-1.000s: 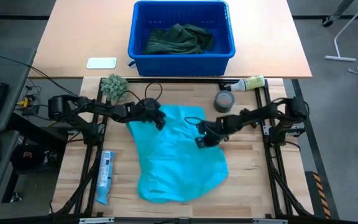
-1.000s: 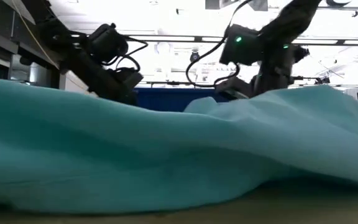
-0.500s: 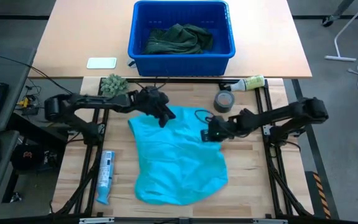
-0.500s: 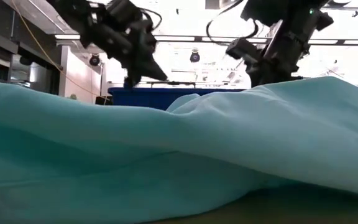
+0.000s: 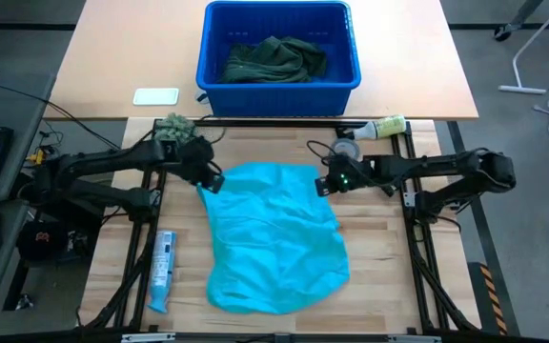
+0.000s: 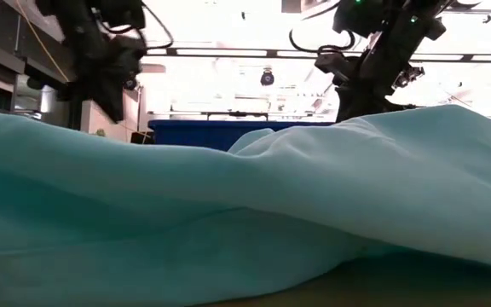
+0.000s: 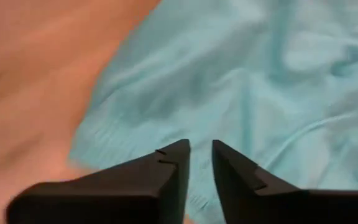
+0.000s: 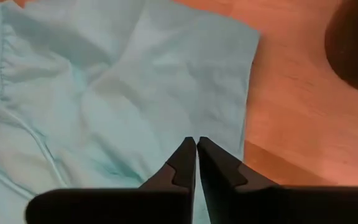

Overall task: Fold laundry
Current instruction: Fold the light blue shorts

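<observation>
Since a second ago both arms have drawn outward to the far corners of the turquoise shirt [image 5: 273, 236], and the cloth has stayed about as wide at that end. The shirt lies flat on the wooden bench [image 5: 379, 257], between the two arms, its long axis running from the far edge toward the near edge, the narrower far end toward the blue bin [image 5: 278, 76] and the slightly wider end toward the front. The left pincer [image 5: 212, 178] sits at the far left corner, its tips a little apart in the wrist view and nothing visibly held. The right pincer [image 5: 324, 184] is at the far right corner, tips closed together; whether a pinch of fabric is caught between them I cannot tell.

The step in hand looks like spreading and flattening before the first fold. Next, each pincer would need a firm pinch on a corner or side edge, then a carry across the cloth. Dark green garments [image 5: 274, 59] wait in the bin.
</observation>
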`<state>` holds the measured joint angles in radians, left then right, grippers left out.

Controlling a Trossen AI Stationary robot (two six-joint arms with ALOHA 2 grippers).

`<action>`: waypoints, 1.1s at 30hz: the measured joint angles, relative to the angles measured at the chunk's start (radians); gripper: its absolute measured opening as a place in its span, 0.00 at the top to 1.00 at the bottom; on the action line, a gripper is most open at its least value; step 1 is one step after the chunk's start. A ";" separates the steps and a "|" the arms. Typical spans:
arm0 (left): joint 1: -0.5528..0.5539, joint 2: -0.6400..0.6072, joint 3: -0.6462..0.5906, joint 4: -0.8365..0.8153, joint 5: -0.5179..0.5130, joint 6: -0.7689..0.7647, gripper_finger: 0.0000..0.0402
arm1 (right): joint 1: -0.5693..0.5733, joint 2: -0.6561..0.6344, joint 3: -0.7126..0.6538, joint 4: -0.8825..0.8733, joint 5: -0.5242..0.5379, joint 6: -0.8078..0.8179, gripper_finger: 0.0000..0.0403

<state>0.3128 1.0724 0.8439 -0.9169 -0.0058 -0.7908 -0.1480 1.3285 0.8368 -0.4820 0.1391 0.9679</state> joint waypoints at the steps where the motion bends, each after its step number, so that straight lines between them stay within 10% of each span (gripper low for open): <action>1: -0.003 -0.012 -0.005 -0.032 -0.015 -0.062 0.80 | -0.005 0.000 0.000 0.000 -0.008 -0.014 0.97; 12: 0.001 -0.100 -0.100 -0.106 -0.157 -0.589 0.45 | -0.010 0.000 0.000 -0.004 -0.038 -0.111 0.82; 33: 0.001 -0.241 -0.496 0.356 -0.283 -1.015 0.43 | -0.036 0.000 0.000 -0.008 -0.064 -0.078 0.82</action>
<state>0.3141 0.8318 0.3480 -0.5607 -0.2884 -1.8060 -0.1837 1.3281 0.8364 -0.4900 0.0753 0.8900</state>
